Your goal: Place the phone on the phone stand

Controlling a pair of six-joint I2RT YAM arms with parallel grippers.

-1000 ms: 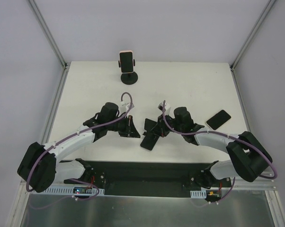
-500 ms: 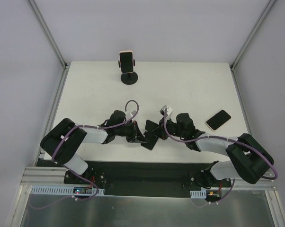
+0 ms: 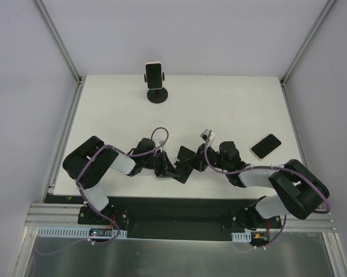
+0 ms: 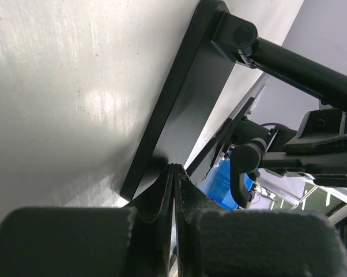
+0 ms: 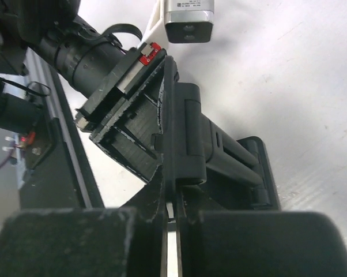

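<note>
The black folding phone stand sits near the table's front middle. My right gripper is shut on its thin upright panel, which runs edge-on between the fingers. My left gripper is shut, with its tips resting against the stand's flat base plate. The dark phone lies flat on the table at the right, apart from both grippers.
A second black stand holding a phone with a light case is at the back edge. The table's front edge and a black rail lie just in front of the grippers. The left wrist camera is close to the right gripper.
My left gripper has moved right and down to meet the stand's base. My right gripper has barely moved, still holding the stand. The phone has not moved.
</note>
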